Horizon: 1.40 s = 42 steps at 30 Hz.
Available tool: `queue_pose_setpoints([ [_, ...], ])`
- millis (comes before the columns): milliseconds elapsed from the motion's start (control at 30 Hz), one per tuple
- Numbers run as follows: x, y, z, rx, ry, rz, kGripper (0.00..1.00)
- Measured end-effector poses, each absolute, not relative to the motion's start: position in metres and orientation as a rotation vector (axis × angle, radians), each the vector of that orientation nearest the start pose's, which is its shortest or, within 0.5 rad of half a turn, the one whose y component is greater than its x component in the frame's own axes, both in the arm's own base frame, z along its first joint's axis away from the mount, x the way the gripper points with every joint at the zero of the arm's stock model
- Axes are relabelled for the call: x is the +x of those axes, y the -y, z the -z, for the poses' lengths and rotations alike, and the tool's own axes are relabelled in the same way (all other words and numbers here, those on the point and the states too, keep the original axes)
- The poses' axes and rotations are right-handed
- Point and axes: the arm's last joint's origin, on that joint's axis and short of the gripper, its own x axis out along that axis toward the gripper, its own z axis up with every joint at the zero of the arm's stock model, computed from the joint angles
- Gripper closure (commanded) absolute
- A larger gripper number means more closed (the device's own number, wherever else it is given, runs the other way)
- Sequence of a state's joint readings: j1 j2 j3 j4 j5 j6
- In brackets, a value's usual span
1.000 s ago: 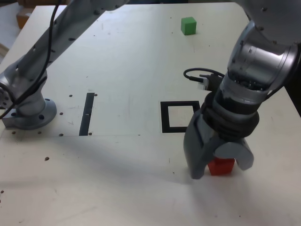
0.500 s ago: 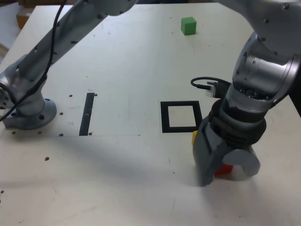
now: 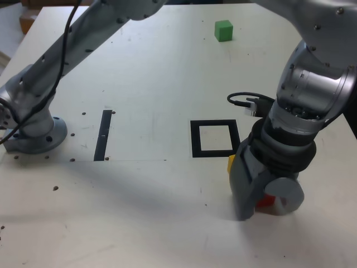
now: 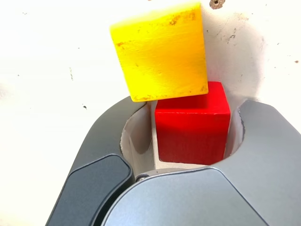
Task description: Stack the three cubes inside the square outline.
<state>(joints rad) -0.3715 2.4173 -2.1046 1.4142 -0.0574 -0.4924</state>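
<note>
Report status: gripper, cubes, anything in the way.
Gripper astride red cube, grip unconfirmed. Yellow cube right by red, crowding the jaws. Green cube off alone; square outline has no cube inside.

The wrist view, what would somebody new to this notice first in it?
Probably the bright yellow cube, its edge overlapping the red cube in that view. Next, the red cube itself, sitting between the dark jaws of the gripper, over a pale surface.
</note>
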Motion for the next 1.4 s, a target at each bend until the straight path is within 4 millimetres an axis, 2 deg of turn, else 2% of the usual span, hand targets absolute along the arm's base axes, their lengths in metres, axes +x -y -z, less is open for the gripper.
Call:
queue_pose_setpoints([
  [200, 0.438, 0.173, -0.207, -0.081, -1.708, -0.117, 0.58],
  [567, 0.437, 0.174, -0.212, -0.064, -1.701, -0.123, 0.65],
  [767, 0.426, 0.179, -0.254, -0.046, -1.634, -0.069, 0.65],
  [900, 0.416, 0.176, -0.271, -0.015, -1.643, -0.019, 0.65],
  [1100, 0.393, 0.165, -0.312, 0.039, -1.614, 0.028, 0.65],
  [1200, 0.391, 0.156, -0.317, 0.081, -1.609, 0.032, 0.65],
  [1400, 0.383, 0.119, -0.322, 0.126, -1.634, 0.015, 0.65],
])
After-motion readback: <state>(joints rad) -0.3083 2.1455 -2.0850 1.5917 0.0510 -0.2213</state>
